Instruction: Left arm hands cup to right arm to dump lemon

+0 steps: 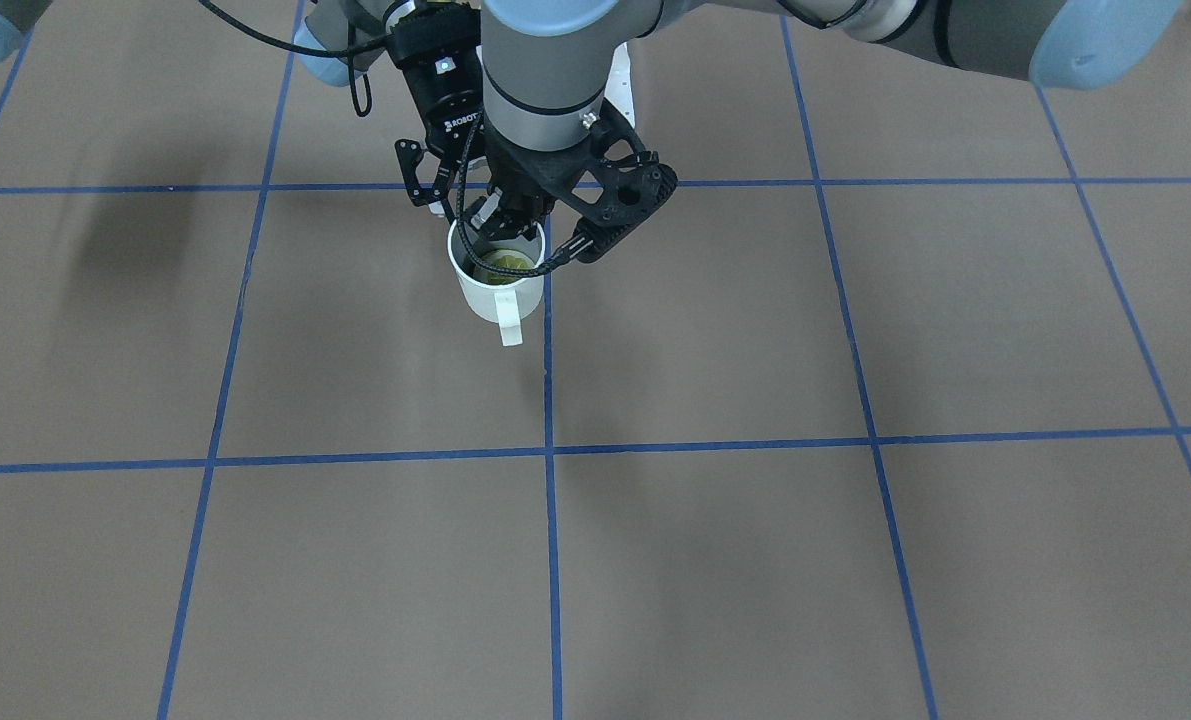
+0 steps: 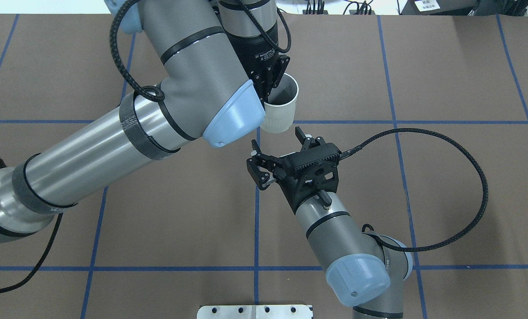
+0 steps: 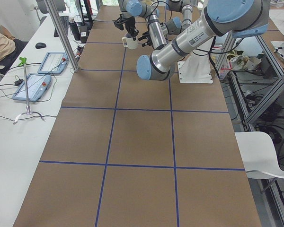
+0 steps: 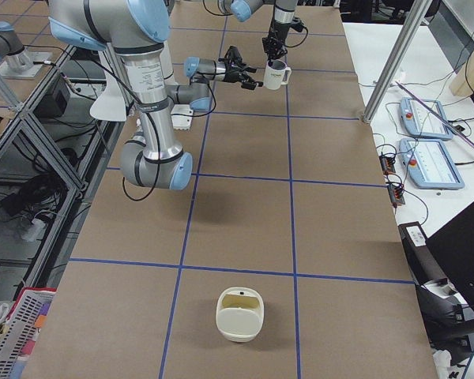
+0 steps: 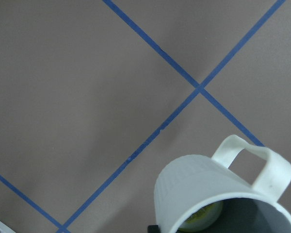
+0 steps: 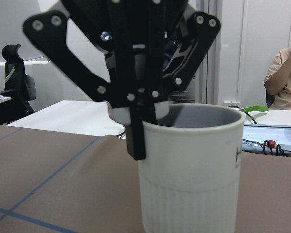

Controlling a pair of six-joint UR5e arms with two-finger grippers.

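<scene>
Exterior front-facing: lemon point(image 1: 505, 266) inside cup point(image 1: 485, 296)

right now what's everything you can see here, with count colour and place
cup: one, white, mid-table, gripped at its rim
lemon: one, yellow-green, inside the cup
table: one, brown with blue tape lines, fills the workspace
container: one, cream, on the table's end far from the cup
control pendants: two, grey with blue edges, beside the table
chair: one, white, on the robot's side of the table
person: one, beige shirt, beyond the table
left end effector: one, black, shut on the cup's wall
right end effector: one, black, open, just short of the cup
</scene>
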